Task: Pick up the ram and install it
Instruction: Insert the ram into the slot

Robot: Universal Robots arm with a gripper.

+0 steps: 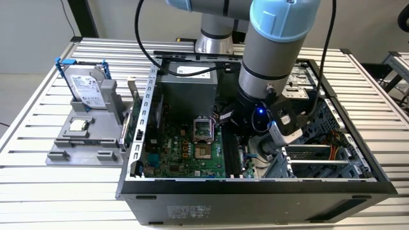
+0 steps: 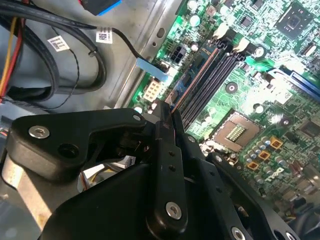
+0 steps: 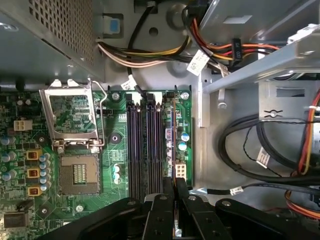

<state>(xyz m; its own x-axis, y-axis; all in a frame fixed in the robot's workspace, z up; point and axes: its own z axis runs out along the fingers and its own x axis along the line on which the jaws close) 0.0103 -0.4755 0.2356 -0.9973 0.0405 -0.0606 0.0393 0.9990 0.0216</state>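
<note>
The ram point(image 3: 173, 140) shows edge-on as a thin dark bar. It lies off to the side of the outermost black motherboard slot, the one beside the bare metal case floor. In the second wrist view the ram point(image 2: 195, 77) runs away from the fingertips, along the black slots point(image 2: 212, 82). My gripper point(image 3: 175, 184) is shut on the ram's near end, its black fingers point(image 2: 167, 150) pressed together. The ram is not seated in the slot. In the exterior view the gripper point(image 1: 246, 146) reaches down inside the open computer case.
An open processor socket point(image 3: 75, 172) and its raised frame point(image 3: 70, 115) lie beside the slots. Cable bundles point(image 3: 260, 145) and a drive cage point(image 1: 319, 158) crowd the other side. Outside the case, a grey stand point(image 1: 83, 139) holds a hard drive point(image 1: 86, 88) and a processor chip point(image 1: 78, 125).
</note>
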